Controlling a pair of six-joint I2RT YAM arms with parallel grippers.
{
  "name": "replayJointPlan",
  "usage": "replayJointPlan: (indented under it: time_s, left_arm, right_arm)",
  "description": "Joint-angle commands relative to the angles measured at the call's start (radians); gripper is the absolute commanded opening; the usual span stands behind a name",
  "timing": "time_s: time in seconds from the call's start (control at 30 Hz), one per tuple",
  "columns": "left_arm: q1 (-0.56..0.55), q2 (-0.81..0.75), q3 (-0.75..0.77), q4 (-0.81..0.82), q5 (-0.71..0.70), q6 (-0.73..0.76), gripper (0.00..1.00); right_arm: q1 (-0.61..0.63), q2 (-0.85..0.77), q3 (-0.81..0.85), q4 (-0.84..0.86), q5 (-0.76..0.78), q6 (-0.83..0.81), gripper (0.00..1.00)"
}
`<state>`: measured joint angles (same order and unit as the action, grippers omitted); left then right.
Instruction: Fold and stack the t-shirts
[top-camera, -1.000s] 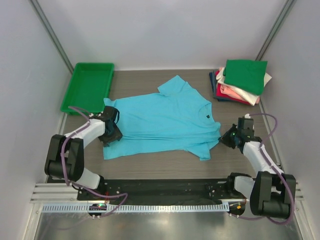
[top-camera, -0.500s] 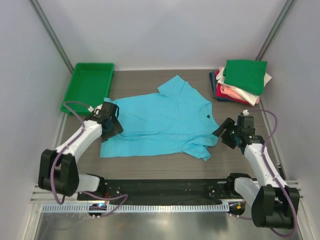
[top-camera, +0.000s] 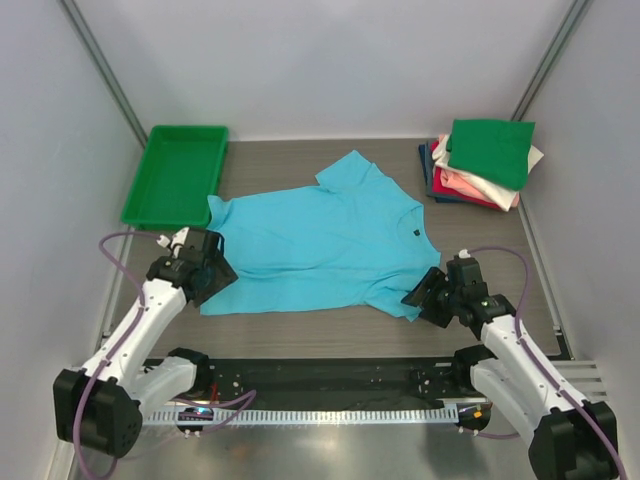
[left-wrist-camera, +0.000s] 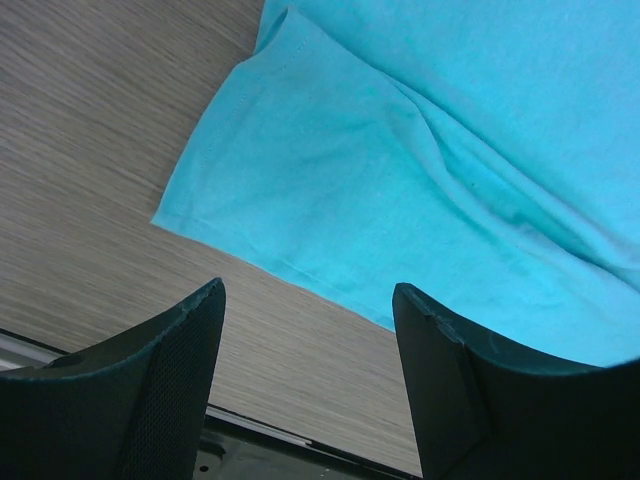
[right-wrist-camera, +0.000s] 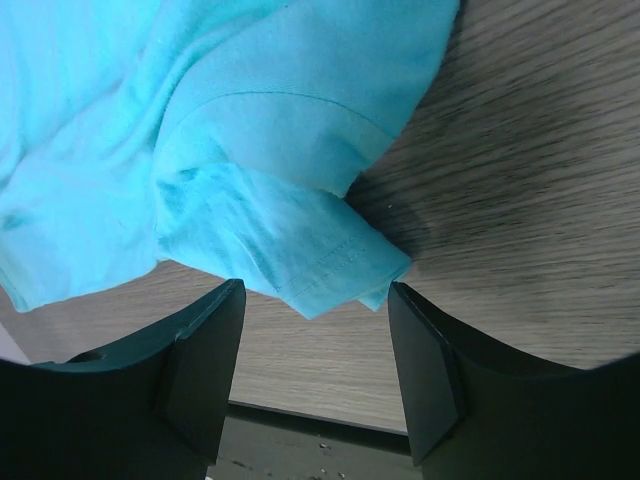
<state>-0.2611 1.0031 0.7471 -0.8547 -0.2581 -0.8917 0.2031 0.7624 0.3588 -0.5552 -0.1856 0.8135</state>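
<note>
Turquoise t-shirt (top-camera: 320, 235) lies spread flat in the middle of the table (top-camera: 300, 326), lightly creased, its near sleeve bunched. Folded shirts (top-camera: 485, 160) are stacked at the far right. Left end effector (top-camera: 210, 272) hangs with jaws apart over the hem corner. Right end effector (top-camera: 424, 297) is likewise apart at the sleeve. Neither grips cloth.

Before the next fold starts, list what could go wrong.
1. The sleeve of the turquoise t-shirt lies crumpled and doubled over in front of the open right tool; folding now may lock in that bunching.
2. The open left tool faces the hem corner with nothing held; a grasp there could pinch only one layer.
3. The folded stack is skewed; another shirt might tip it.
</note>
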Motion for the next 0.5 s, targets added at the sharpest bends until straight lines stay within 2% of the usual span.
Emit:
replayJointPlan:
  time_s: [0.0,0.13,0.3,0.43,0.47]
  left_arm:
    - [-0.006,-0.031,0.001,-0.021,-0.001,-0.039,0.69]
    - [-0.007,-0.027,-0.032,-0.011,0.003,-0.067,0.69]
    - [-0.006,-0.04,-0.098,0.037,0.008,-0.113,0.68]
    - [-0.009,-0.018,-0.137,0.049,0.013,-0.118,0.68]
    - [-0.01,-0.006,-0.138,0.048,0.017,-0.124,0.68]
  right_arm:
    - [0.009,-0.028,-0.009,0.011,0.005,0.026,0.65]
    - [0.009,-0.014,-0.027,0.023,0.011,0.03,0.65]
    - [0.009,0.066,-0.055,0.147,0.006,0.042,0.61]
    - [0.009,0.135,-0.021,0.199,0.018,0.007,0.47]
    - [0.009,0.138,-0.015,0.201,0.021,0.003,0.39]
